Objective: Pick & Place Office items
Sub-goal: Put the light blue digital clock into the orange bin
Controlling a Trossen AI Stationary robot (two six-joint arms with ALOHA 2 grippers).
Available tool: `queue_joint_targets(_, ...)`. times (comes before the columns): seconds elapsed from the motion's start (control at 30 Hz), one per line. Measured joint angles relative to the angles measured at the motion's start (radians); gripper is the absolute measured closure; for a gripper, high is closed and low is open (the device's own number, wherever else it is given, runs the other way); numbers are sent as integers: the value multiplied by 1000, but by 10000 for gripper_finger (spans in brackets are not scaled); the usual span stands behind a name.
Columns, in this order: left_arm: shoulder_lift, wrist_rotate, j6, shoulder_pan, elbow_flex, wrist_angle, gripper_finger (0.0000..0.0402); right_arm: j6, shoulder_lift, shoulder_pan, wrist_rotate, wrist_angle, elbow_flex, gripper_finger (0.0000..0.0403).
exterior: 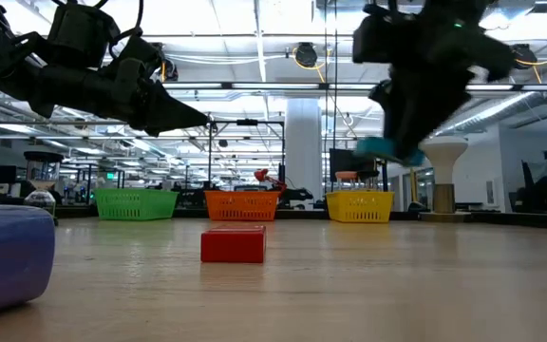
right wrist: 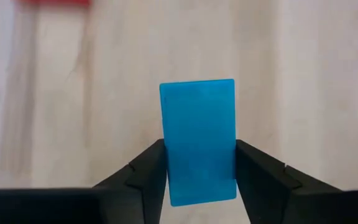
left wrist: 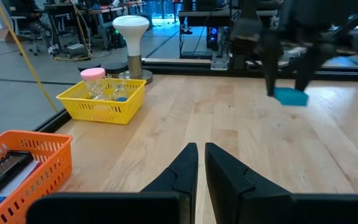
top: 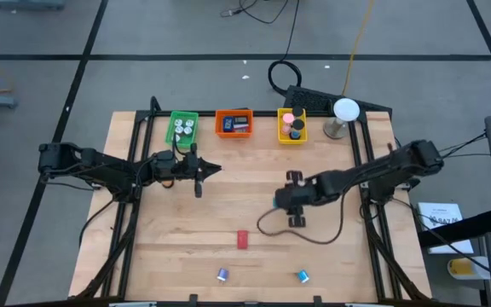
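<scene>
The flat blue rectangular block (right wrist: 198, 140), one of the office items, is sitting pinched by its long sides between the right gripper's (right wrist: 199, 177) two dark fingers, which are pressing against it on both sides. The gripper is carrying it clear of the wooden table (top: 254, 183), near the middle and a little toward the right; the low view shows the block hanging well above the boards, presumably so it can travel over the other pieces.

The small red block (top: 242, 240) is lying on the table nearer the front edge, with a purple roll (top: 222, 274) and a blue roll (top: 303, 275) beyond it at the front.

Along the far edge the green tray (top: 181, 128), orange tray (top: 233, 124) and yellow tray (top: 291, 125) are standing in a row, likely destinations for sorting.

The left gripper (left wrist: 200, 155) is hovering empty just in front of the green tray, fingers nearly together.
</scene>
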Motion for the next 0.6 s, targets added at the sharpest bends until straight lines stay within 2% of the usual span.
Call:
queue_joint_targets(0.13, 0, 0, 0, 0, 0, 0, 364, 11, -25, -72, 78, 96, 1, 235)
queue_joint_targets(0.27, 0, 0, 0, 0, 0, 0, 364, 10, -2, -171, 112, 293, -19, 247)
queue_joint_targets(0.43, 0, 0, 0, 0, 0, -1, 364, -21, 107, -318, -35, 455, -27, 254)
queue_joint_targets(0.6, 0, 0, 0, 0, 0, 0, 364, -131, 245, -421, -57, 497, 53, 244)
